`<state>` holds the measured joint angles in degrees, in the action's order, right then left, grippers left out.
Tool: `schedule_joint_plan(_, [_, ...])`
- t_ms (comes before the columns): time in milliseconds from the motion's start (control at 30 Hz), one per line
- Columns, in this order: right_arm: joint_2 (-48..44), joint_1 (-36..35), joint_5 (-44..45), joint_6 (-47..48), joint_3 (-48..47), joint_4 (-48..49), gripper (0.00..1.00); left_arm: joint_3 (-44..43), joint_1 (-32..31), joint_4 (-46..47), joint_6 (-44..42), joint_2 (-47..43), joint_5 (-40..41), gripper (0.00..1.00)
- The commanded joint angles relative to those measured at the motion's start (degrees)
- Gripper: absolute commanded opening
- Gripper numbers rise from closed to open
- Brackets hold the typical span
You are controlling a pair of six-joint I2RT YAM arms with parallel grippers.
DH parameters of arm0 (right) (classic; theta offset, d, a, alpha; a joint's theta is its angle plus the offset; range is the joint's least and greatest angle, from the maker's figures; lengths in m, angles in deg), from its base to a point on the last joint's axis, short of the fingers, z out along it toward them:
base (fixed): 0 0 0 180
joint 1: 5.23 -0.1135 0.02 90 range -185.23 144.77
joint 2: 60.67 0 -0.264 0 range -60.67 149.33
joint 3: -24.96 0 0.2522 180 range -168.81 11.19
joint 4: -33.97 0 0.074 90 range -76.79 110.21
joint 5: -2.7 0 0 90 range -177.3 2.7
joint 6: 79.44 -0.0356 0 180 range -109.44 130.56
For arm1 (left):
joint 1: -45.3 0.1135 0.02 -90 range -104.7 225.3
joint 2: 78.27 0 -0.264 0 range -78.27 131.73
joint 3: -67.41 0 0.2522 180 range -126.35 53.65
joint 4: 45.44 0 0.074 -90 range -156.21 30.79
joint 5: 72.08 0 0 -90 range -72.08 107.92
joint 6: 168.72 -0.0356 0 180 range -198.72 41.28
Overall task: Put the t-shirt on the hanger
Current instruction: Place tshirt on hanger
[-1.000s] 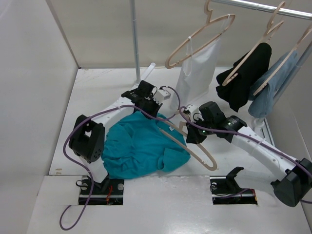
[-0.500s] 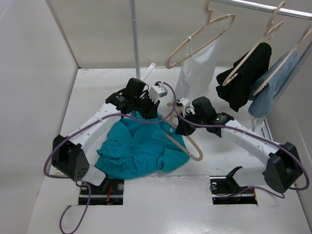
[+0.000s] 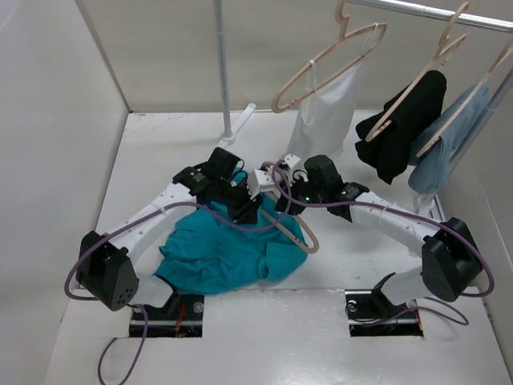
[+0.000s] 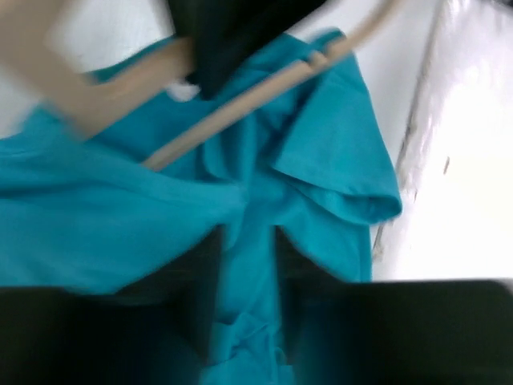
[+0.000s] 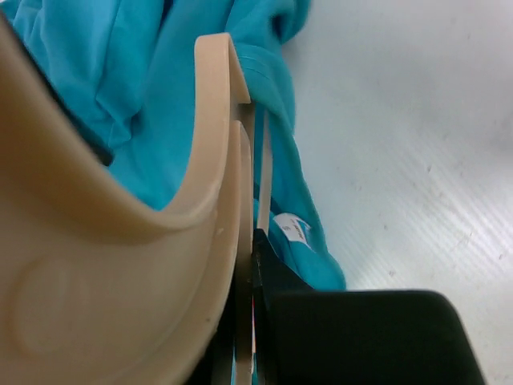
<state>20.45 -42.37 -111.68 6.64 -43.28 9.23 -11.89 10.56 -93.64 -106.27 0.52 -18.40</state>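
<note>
"If one begins from the near edge, what comes first?"

"The t-shirt (image 3: 216, 257). It lies crumpled on the table (image 3: 160, 152), in front of both grippers."

"How is the left gripper (image 3: 245, 210)?"

"It is above the far edge of the cloth. Its jaws stand narrow, and nothing is held between them."

"And the right gripper (image 3: 282, 200)?"

"Just beside the left one. Its jaws are closed on the hanger (image 3: 300, 234), which lies over the far right part of the t-shirt. One arm of it points to the near right. The white neck label (image 5: 292, 228) shows close under it."

"What is behind?"

"A white top (image 3: 321, 112), a black garment (image 3: 401, 132) and a pale blue garment (image 3: 449, 156) hang on similar hangers (image 3: 321, 60) at the far right, close together."
</note>
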Motion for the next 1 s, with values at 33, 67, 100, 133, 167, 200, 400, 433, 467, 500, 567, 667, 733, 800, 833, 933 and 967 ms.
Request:
schedule_joint_plan(33, [2.1,-2.8,2.1,3.5,-2.4,8.6,0.00,1.8,-0.8,-4.8,-12.8,-4.3,-5.1,0.38])
schedule_joint_plan(67, [2.6,-2.8,2.7,3.5,-2.4,9.4,0.00,1.8,-0.8,-5.5,-18.0,-5.0,-3.3,0.39])
schedule_joint_plan(100, [2.6,-3.4,2.7,3.5,-1.6,9.9,0.00,1.8,-0.8,-5.5,-19.9,-6.0,-2.0,0.39])
schedule_joint_plan(133, [3.5,-3.4,2.7,3.5,-0.8,10.5,0.00,2.3,-0.8,-5.5,-21.3,-7.2,-0.8,0.39])
schedule_joint_plan(167, [3.5,-3.4,2.7,3.5,-0.3,11.7,0.00,2.3,0.4,-4.9,-22.4,-10.5,0.0,0.39])
schedule_joint_plan(200, [3.5,-3.4,2.7,3.5,-0.3,12.3,0.00,2.3,1.5,-4.3,-25.2,-12.4,0.0,0.39])
schedule_joint_plan(400, [2.5,-4.5,4.7,5.7,1.3,14.5,0.00,13.9,3.7,13.0,-30.3,-27.5,6.0,0.68])
schedule_joint_plan(433, [2.5,-4.5,4.7,5.7,1.3,14.5,0.00,15.9,3.7,17.0,-29.0,-28.1,8.1,0.78])
schedule_joint_plan(467, [2.5,-5.1,4.7,6.4,1.3,14.5,0.00,17.2,3.7,19.8,-29.0,-28.1,9.7,0.79])
schedule_joint_plan(500, [2.5,-5.1,4.7,6.4,1.8,14.5,0.00,18.0,3.7,21.2,-30.5,-25.4,10.7,0.79])
schedule_joint_plan(567, [1.9,-5.7,4.7,7.0,1.8,14.5,0.00,16.6,3.7,18.6,-34.1,-21.3,10.7,0.81])
schedule_joint_plan(667, [1.4,-7.0,4.7,7.6,2.4,14.5,0.00,11.8,4.3,17.1,-33.8,-13.7,9.3,0.84])
schedule_joint_plan(733, [0.0,-7.5,4.7,8.2,2.9,14.5,0.00,8.1,4.9,17.1,-33.3,-10.8,7.8,0.85])
schedule_joint_plan(800, [-0.7,-7.5,4.7,8.2,3.4,14.5,0.00,6.4,5.5,14.2,-37.5,-7.4,5.4,0.85])
schedule_joint_plan(833, [-1.3,-7.5,4.7,8.2,3.4,14.5,0.00,5.0,6.0,12.2,-40.3,-6.4,4.8,0.85])
schedule_joint_plan(933, [-1.9,-7.5,4.7,8.2,3.4,14.5,0.00,4.3,7.7,6.2,-47.9,-2.5,4.2,0.85])
schedule_joint_plan(967, [-2.5,-8.0,4.2,8.8,3.4,14.5,0.00,4.3,8.2,5.7,-48.7,-0.8,4.2,0.85])
